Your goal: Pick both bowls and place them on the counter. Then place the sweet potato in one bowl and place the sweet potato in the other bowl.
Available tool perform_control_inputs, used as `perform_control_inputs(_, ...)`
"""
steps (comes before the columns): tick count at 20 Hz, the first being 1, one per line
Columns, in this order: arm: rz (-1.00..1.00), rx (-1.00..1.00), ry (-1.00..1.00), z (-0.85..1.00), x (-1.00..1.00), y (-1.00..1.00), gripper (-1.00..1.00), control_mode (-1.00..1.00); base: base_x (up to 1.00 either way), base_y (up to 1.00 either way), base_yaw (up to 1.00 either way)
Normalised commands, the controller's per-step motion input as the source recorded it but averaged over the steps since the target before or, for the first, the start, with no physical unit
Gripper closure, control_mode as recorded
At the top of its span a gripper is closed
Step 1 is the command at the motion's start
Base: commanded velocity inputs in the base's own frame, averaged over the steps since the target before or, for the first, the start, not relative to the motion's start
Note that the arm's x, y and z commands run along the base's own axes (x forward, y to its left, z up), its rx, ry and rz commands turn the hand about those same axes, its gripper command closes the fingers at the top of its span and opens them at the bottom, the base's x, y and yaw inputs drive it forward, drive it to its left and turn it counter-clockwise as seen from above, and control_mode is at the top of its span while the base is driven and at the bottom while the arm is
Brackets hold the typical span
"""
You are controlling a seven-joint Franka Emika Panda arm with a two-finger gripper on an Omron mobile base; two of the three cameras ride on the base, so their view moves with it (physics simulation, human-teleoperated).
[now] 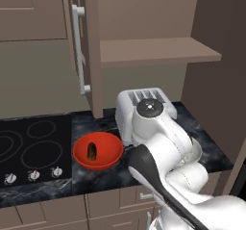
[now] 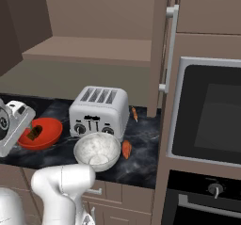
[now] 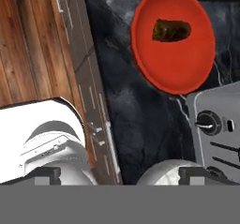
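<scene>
You are looking, from left to right, at the cooktop [image 1: 29, 149], the red bowl [image 1: 97, 150] already carrying one sweet potato [image 1: 92, 151], the toaster [image 2: 99, 112], then the marbled bowl [image 2: 97, 151] lying empty on the counter [image 2: 136, 165]. By my judgement the second potato is not yet in hand: the gripper [image 3: 119, 176] is hanging wide and empty, needing a reach right. The right base view is showing that orange potato [image 2: 126, 149] just beside the marbled bowl; the left base view is hiding it behind the arm.
</scene>
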Motion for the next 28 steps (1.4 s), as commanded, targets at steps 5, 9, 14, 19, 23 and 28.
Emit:
perform_control_inputs(5, -0.08, 0.28, -0.13, 0.09, -0.54, -0.40, -1.00, -1.00, 0.00, 0.00, 0.00)
perform_control_inputs(9, -0.13, 0.19, -0.24, 0.00, -0.40, -0.40, -1.00, -1.00, 0.00, 0.00, 0.00)
perform_control_inputs(14, -0.39, 0.05, -0.08, 0.06, -0.09, -0.41, -1.00, -1.00, 0.00, 0.00, 0.00)
perform_control_inputs(19, -0.43, 0.11, 0.00, 0.18, -0.11, -0.43, -1.00, -1.00, 0.00, 0.00, 0.00)
perform_control_inputs(23, -0.32, 0.10, -0.02, 0.04, -0.15, -0.50, -1.00, -1.00, 0.00, 0.00, 0.00)
perform_control_inputs(28, -0.33, 0.05, -0.02, 0.00, -0.02, -0.56, -1.00, -1.00, 0.00, 0.00, 0.00)
